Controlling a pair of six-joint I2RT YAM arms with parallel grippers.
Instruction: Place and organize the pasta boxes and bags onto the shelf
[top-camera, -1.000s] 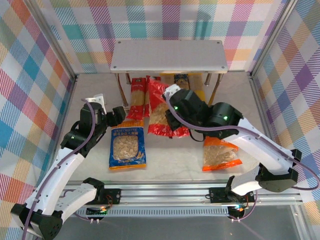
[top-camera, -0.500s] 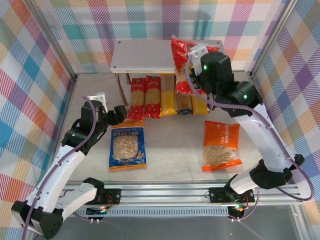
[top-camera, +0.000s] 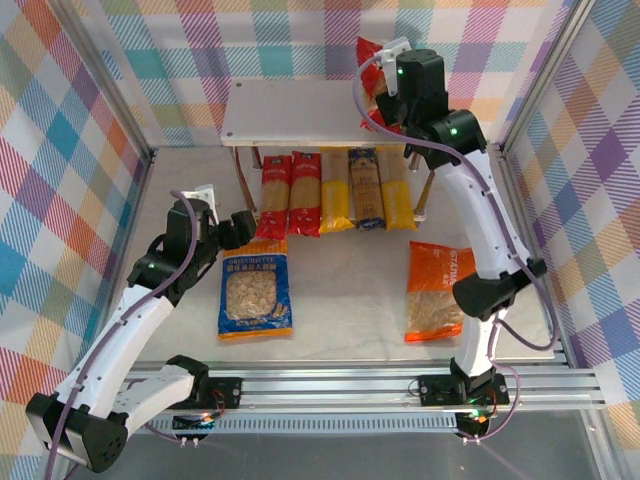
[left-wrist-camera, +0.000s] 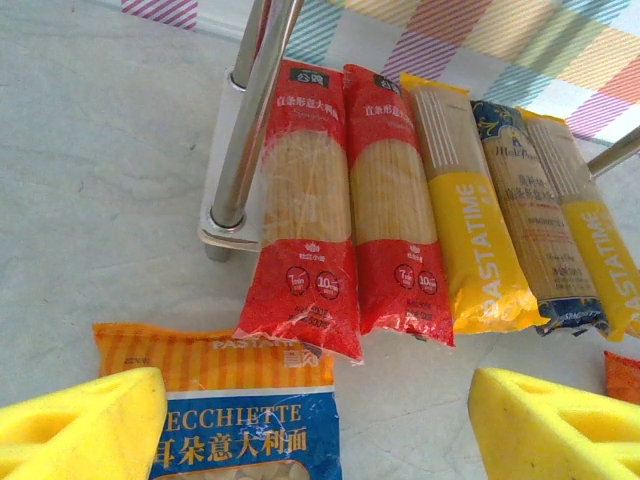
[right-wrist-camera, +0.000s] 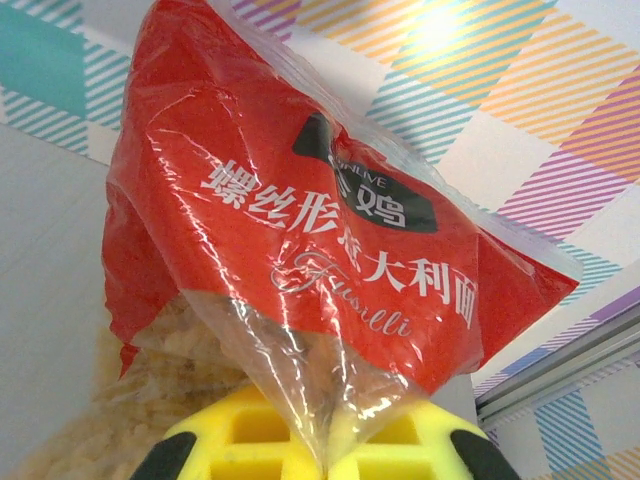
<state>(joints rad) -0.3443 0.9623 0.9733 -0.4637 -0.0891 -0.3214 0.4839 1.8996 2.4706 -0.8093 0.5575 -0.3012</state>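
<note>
Your right claw (right-wrist-camera: 320, 448), pinching the red clear-windowed fusilli bag (right-wrist-camera: 300, 230), has lifted it above the pale grey two-tier shelf (top-camera: 290, 110), ready for placing; left claw (left-wrist-camera: 318, 425) gapes wide.

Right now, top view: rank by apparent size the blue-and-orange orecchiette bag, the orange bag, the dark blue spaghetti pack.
1 and 2, too alike to rank: wide blue-and-orange orecchiette bag and wide orange pasta bag, its edge hidden by the right arm.
3. Narrow dark blue spaghetti pack, clearly slimmer.
</note>
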